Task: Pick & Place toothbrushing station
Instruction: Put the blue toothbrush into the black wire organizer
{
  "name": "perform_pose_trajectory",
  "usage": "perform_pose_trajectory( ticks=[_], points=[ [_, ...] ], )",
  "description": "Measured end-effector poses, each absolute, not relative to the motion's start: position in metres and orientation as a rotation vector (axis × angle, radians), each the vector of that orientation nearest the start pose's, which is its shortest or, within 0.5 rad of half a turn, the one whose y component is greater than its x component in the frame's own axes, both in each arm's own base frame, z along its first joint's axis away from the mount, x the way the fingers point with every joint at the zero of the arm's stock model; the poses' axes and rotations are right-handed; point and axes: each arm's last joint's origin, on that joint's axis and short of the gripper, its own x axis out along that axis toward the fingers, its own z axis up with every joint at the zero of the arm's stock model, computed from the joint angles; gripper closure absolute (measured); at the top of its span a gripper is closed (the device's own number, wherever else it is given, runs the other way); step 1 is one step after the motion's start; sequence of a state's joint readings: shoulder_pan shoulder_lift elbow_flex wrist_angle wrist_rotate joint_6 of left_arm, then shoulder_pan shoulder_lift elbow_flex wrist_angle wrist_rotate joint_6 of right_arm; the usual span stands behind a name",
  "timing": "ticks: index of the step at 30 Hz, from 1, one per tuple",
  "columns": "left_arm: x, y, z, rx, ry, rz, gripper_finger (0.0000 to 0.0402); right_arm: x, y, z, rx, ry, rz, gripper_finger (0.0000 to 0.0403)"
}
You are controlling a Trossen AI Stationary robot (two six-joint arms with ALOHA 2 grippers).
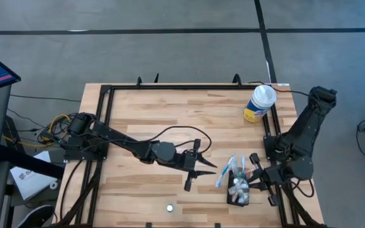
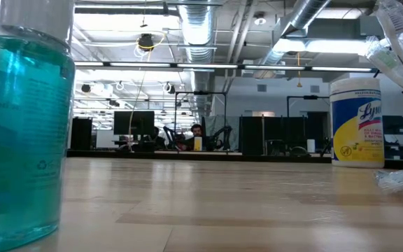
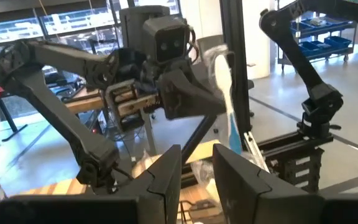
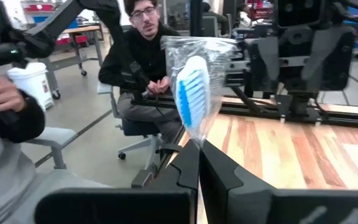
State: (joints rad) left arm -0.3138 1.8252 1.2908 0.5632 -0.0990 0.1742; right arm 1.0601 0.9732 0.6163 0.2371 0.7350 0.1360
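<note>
Here, the right gripper [image 1: 253, 179] sits at the table's [image 1: 170, 114] right front edge, fingers pressed together on a plastic-wrapped toothbrush [image 4: 193, 93] with a blue-and-white head. Just beside it stands the toothbrushing station [image 1: 237, 192], a small black box holding wrapped items too small to identify. The left gripper [image 1: 198, 166], fingers partly spread and empty, hovers mid-table nearby. A yellow canister [image 1: 259, 103] with a white lid stands at the far right corner. A person [image 4: 143, 56] sits beyond the table.
</note>
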Motion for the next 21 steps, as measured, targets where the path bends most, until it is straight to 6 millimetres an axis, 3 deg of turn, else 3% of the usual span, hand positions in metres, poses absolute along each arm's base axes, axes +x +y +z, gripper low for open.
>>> perform_pose_trajectory(
  ticks=[21],
  points=[
    [0.404,-0.128,0.286,0.168,-0.042,-0.211,0.0314,0.119,0.189,0.263,0.025,0.187,0.338,0.0403]
  ],
)
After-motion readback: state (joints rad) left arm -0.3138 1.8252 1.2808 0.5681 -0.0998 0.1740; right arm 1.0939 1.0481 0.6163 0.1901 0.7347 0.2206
